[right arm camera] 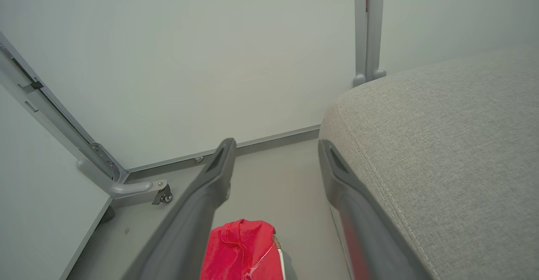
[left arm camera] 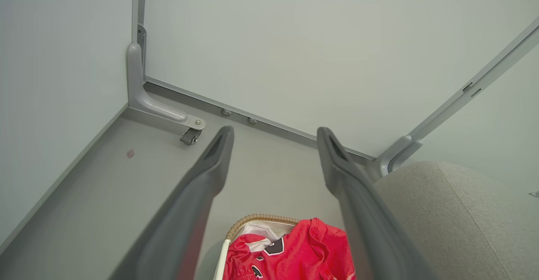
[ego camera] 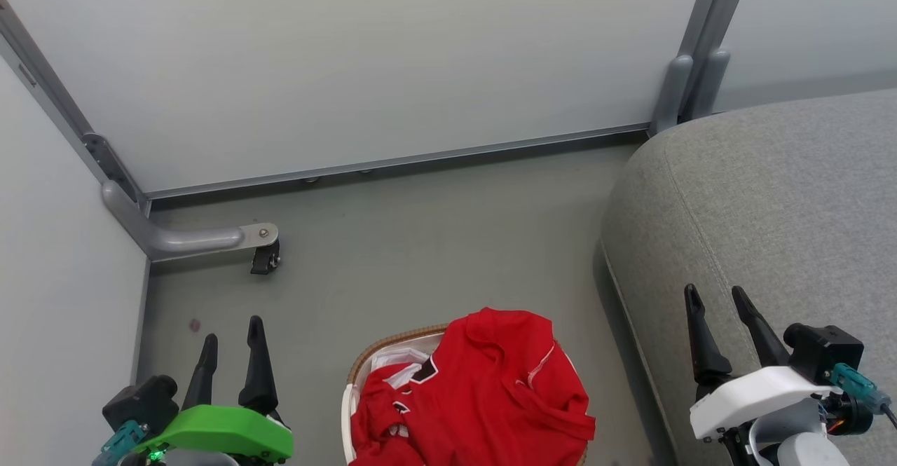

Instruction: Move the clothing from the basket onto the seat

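With the clothing (ego camera: 483, 389) heaped in the basket (ego camera: 392, 343), the seat (ego camera: 771, 207) just right of it, and the left tool (ego camera: 233, 331) and right tool (ego camera: 715, 291) standing wide open and empty either side, the topmost red fold is best pinched deeply and lifted clear of the rim.

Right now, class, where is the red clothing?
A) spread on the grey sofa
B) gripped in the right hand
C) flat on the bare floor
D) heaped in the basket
D: the red clothing sits piled in the basket, draping over its rim, beside the sofa.
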